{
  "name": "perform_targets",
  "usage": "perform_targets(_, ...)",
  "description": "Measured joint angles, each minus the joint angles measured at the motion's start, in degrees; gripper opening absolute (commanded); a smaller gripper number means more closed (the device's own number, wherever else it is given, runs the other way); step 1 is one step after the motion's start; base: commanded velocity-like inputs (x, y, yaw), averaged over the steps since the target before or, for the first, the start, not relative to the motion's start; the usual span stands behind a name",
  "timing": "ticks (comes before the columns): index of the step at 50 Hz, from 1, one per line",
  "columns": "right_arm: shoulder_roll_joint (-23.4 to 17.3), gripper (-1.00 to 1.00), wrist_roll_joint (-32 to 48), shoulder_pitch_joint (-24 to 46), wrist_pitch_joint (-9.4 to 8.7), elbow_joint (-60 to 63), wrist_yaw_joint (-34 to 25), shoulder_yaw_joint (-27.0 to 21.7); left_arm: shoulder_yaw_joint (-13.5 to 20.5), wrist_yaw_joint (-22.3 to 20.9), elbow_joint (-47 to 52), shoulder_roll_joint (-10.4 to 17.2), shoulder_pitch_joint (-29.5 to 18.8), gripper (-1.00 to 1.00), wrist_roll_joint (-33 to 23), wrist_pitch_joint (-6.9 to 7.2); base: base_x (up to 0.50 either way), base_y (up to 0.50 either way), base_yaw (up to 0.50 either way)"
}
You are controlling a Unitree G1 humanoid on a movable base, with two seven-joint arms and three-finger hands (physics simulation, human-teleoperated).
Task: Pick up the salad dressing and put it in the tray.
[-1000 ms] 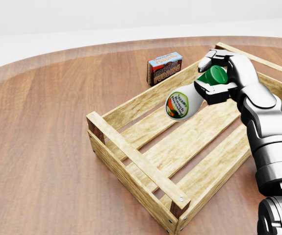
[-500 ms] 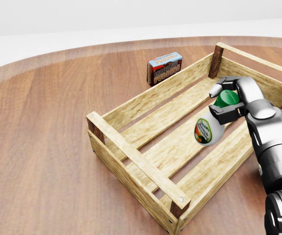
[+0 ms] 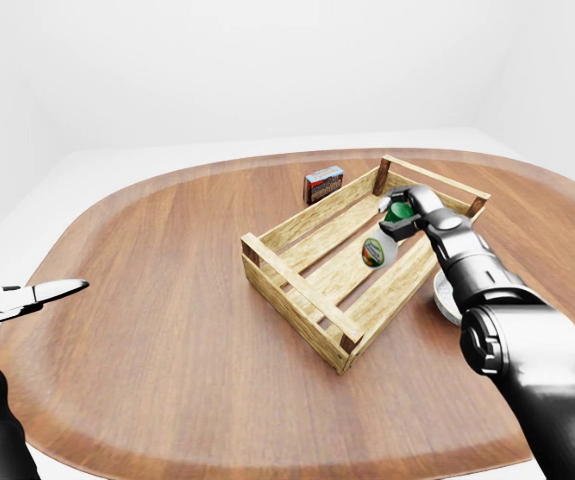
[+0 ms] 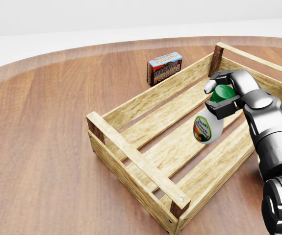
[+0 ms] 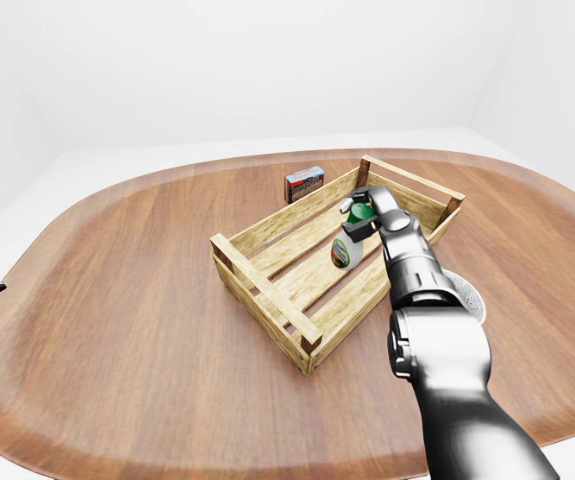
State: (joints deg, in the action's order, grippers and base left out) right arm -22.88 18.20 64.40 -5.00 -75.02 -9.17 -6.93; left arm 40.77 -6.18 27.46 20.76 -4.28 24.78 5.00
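Over wooden tray [image 4: 131,152], right hand [image 4: 234,90] grips white, green-capped salad dressing [image 4: 208,126].

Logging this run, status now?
Right hand shut on salad dressing, hanging over the tray. Left hand open, idle. Pudding box outside tray, not obstructing.

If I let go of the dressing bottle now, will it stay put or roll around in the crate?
The salad dressing looks rounded and hangs tilted from the right hand, which grips it near the green cap, so it would probably tip onto its side. The tray has slats with gaps and raised walls, likely stopping any roll.
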Motion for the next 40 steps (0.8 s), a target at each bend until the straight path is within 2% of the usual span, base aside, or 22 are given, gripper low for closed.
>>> perform_targets(12, -0.3, -1.00, 0.0, 0.5, 0.00, -1.2, -1.6, -1.4, -0.1, -0.2, -0.3, -0.1, 0.0, 1.00, -0.2, 0.00, 0.00, 0.00, 0.00)
perform_targets(40, -1.1, -1.00, 2.3, -3.7, 0.00, -2.4, 0.8, -2.1, -0.4, -0.2, -0.6, -0.2, 0.0, 1.00, -0.4, 0.00, 0.00, 0.00, 0.00)
